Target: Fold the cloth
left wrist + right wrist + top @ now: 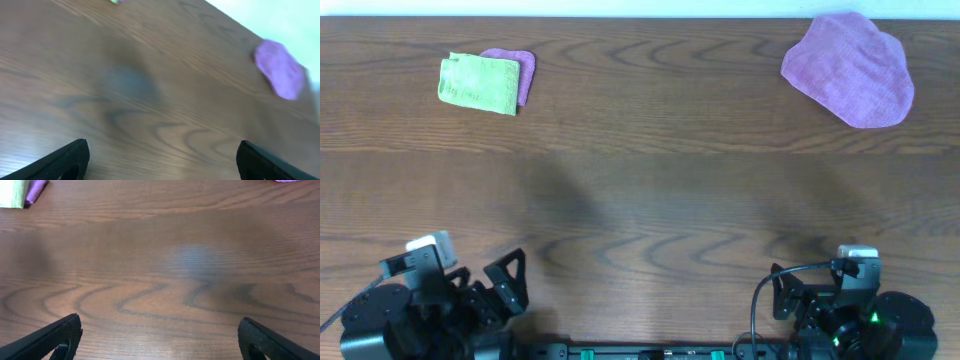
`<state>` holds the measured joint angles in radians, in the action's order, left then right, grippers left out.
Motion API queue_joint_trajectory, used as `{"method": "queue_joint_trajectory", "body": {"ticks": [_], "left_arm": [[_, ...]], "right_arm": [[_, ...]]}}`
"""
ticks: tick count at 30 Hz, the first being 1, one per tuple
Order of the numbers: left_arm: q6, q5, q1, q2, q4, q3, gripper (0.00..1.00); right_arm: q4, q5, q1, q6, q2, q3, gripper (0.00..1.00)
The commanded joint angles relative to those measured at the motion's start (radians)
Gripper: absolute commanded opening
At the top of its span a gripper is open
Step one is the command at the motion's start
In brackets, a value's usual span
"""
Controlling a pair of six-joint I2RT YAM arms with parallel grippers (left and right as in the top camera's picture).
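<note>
The lime-green cloth point(478, 83) lies folded into a small rectangle at the far left of the table, resting partly on a small purple cloth point(523, 72). A corner of the cloth point(12, 192) shows at the top left of the right wrist view, and a sliver of it point(116, 1) at the top edge of the left wrist view. My left gripper point(488, 285) point(162, 160) sits at the near left edge, open and empty, far from the cloth. My right gripper point(808, 298) point(160, 337) sits at the near right, also open over bare wood.
A large purple cloth point(850, 68) point(280, 69) lies spread flat at the far right corner. The small purple cloth point(36, 190) peeks out beside the green one. The dark wood table point(650, 190) runs between the cloths and the arms.
</note>
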<state>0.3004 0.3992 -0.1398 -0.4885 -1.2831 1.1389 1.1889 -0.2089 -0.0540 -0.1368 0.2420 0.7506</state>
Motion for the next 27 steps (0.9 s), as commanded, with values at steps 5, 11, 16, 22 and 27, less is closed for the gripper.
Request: {"method": "queue_joint_trajectory", "body": {"ticks": [5,11,16,22,27], "left_arm": [[0.026,0.087,0.003,0.003,-0.01,-0.007,0.95],[-0.026,-0.078,0.003,0.003,0.115,-0.007,0.95],[-0.399,-0.231,0.005,0.002,0.201,-0.01,0.95],[-0.682,-0.312,0.005,0.007,0.358,-0.11,0.95],[-0.708,-0.35,-0.02,0.07,0.581,-0.327,0.95]], "right_arm": [[0.0,0.002,-0.005,0.011,-0.002,0.0,0.99],[0.0,0.002,-0.005,0.011,-0.002,0.0,0.99],[0.0,0.002,-0.005,0.011,-0.002,0.0,0.99],[0.0,0.002,-0.005,0.011,-0.002,0.0,0.99],[0.0,0.002,-0.005,0.011,-0.002,0.0,0.99]]}}
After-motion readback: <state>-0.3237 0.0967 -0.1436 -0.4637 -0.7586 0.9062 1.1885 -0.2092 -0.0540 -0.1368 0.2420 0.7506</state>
